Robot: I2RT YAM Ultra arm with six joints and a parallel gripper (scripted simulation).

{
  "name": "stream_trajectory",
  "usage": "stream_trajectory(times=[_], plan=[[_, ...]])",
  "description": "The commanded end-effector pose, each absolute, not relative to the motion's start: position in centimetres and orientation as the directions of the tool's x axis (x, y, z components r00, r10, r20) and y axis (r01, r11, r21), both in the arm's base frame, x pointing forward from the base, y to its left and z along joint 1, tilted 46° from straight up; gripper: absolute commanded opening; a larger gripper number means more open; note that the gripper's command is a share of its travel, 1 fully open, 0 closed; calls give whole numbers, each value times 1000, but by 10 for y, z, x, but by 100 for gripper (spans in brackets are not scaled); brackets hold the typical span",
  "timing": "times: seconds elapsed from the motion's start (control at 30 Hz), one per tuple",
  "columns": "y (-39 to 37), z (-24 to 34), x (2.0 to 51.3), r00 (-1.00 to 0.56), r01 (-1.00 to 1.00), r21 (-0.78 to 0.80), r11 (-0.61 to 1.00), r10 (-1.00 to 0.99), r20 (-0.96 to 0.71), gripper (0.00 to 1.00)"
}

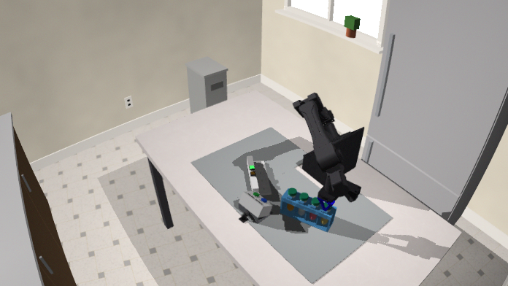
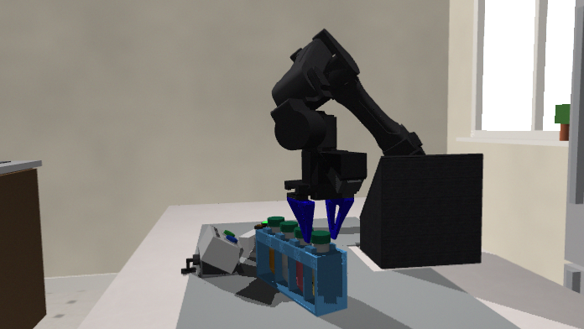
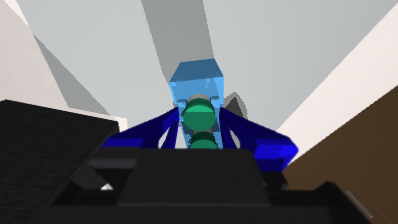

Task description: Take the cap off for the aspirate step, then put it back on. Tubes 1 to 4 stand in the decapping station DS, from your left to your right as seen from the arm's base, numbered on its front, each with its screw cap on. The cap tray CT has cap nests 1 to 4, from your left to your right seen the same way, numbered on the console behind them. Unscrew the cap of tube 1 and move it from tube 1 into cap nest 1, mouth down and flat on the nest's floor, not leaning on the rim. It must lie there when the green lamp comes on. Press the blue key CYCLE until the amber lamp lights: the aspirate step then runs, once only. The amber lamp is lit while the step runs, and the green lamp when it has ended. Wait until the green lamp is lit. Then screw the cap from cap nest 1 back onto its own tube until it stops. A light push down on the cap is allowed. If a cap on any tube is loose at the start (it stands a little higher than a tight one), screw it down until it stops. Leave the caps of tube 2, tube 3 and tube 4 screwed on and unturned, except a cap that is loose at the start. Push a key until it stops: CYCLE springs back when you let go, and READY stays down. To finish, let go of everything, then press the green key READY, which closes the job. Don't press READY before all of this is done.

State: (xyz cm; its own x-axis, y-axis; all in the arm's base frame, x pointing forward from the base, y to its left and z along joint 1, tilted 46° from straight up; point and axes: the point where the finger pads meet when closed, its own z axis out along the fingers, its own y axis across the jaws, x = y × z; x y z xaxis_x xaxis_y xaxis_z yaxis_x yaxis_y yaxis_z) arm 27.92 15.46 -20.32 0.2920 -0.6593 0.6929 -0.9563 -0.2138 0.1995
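Two blue fingers (image 2: 305, 218) of the gripper (image 2: 320, 240) are half spread and straddle the tube 1 cap (image 3: 199, 114), one on each side, not pinching it. The wrist view shows gaps between pads and cap. The gripper points straight down over the cap, so it is lined up on the screw axis. The cap sits on its tube at the rack (image 2: 327, 273) end nearest the arm base block (image 2: 424, 210). The other three caps run along the rack away from it and look untouched. Beyond the rack's far end a green lamp (image 1: 252, 167) glows, so the aspirate step looks done. This is likely a loosened hold for a fresh bite while screwing the cap back on. The key box (image 2: 218, 252) sits at that far end, not being pressed.
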Motion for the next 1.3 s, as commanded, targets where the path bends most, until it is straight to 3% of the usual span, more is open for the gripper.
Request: stream_trajectory(times=[0.0, 0.3, 0.63, 0.83, 0.87, 1.27], plan=[[160, -201, 281, 461, -887, 312, -340, -612, 642, 49], [160, -201, 281, 744, -668, 519, -534, -453, 491, 49], [160, -201, 281, 907, -420, 640, -643, -276, 317, 49], [160, -201, 281, 907, -420, 640, -643, -276, 317, 49], [160, -201, 281, 907, -420, 640, -643, -276, 317, 0], [160, -201, 281, 907, -420, 640, -643, -276, 317, 0]])
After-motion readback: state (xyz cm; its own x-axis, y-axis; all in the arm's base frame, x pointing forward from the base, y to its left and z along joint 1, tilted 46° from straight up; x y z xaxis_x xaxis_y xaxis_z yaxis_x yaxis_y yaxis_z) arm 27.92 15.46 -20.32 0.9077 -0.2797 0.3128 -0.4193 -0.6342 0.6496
